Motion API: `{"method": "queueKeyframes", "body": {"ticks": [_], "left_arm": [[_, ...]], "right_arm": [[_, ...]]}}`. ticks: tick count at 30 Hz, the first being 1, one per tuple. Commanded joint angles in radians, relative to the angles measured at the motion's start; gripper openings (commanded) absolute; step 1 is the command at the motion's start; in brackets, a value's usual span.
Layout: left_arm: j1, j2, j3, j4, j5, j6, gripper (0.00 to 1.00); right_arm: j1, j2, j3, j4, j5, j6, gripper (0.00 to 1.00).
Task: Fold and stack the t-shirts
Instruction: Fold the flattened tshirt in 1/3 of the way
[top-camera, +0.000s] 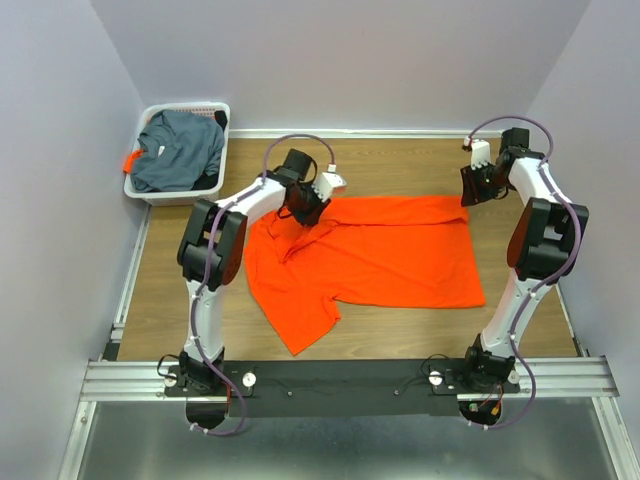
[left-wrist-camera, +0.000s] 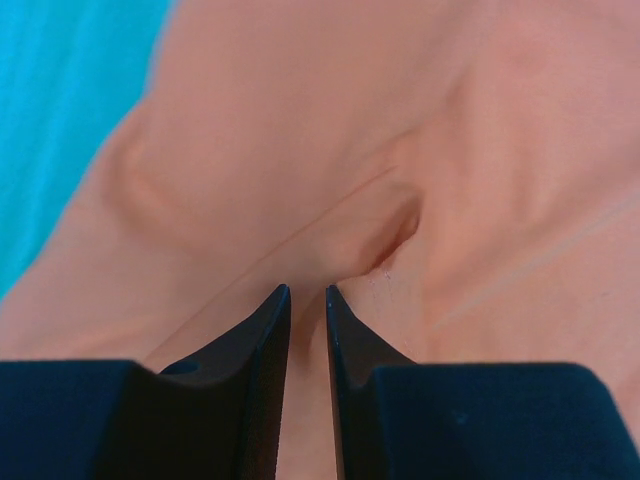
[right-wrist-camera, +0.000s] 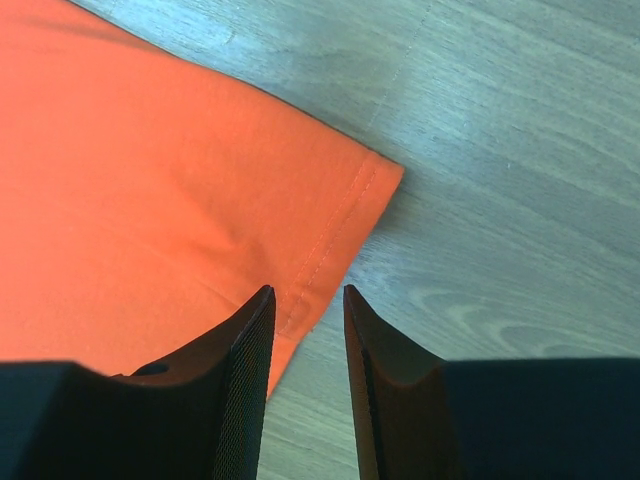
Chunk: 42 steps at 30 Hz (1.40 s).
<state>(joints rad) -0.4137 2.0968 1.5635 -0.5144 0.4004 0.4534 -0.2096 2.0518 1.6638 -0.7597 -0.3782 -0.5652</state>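
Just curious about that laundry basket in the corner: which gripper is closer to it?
Left. The left gripper hangs over the end of the orange t-shirt nearest the white basket; the right gripper is over the shirt's opposite end.

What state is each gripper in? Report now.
Left gripper: jaws narrow over the orange t-shirt; grip cannot be told.
Right gripper: open over the same t-shirt's corner, holding nothing.

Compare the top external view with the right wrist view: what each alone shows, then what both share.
Top external only: the white basket holding the grey-blue t-shirt, and the left gripper. Right wrist only: the hem stitching at the orange t-shirt corner. Both: that orange t-shirt, the wooden table and the right gripper, jaws apart.
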Motion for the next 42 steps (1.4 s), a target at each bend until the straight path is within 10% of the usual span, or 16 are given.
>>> {"method": "queueKeyframes", "body": {"ticks": [1, 19, 42], "left_arm": [[-0.060, -0.053, -0.048, -0.027, 0.000, 0.062, 0.28], [0.144, -0.210, -0.195, -0.030, 0.031, 0.019, 0.34], [0.293, 0.050, 0.113, -0.071, -0.005, -0.070, 0.36]], "right_arm": [[-0.001, 0.016, 0.016, -0.021, 0.022, 0.011, 0.41], [0.045, 0.002, -0.082, -0.015, 0.101, 0.014, 0.41], [0.087, 0.225, 0.186, 0.040, 0.242, 0.105, 0.45]]}}
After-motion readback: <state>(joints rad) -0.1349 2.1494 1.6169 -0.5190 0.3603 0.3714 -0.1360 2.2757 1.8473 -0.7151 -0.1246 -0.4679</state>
